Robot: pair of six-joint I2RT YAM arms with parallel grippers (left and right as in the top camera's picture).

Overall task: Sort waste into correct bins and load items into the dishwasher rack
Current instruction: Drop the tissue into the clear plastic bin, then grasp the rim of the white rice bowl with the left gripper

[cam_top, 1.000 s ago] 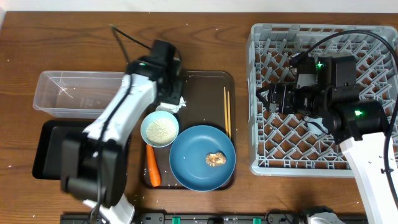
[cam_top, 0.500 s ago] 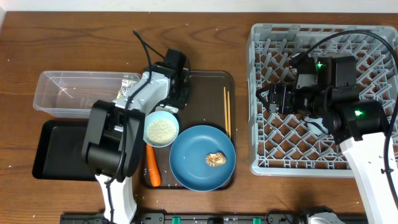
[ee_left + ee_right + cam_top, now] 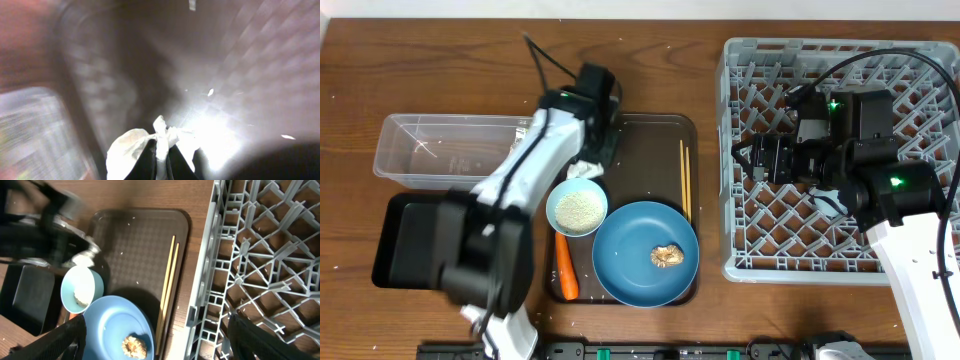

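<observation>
left arm (image 3: 535,165) white links, black joints; right arm (image 3: 880,185) black housings, green leds, black cables.

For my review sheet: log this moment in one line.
left jaws shut on crumpled white tissue | right jaws open above grey plastic rack

Dark brown wood-grain table (image 3: 420,60), evenly lit.

The brown wooden tabletop (image 3: 440,70) carries a dark brown serving tray (image 3: 645,160) under the left hand (image 3: 588,168). A clear plastic tub (image 3: 430,150) and black tray (image 3: 395,240) lie to that hand's left. A grey dishwasher rack (image 3: 780,268) sits beneath the right hand (image 3: 745,160).
</observation>
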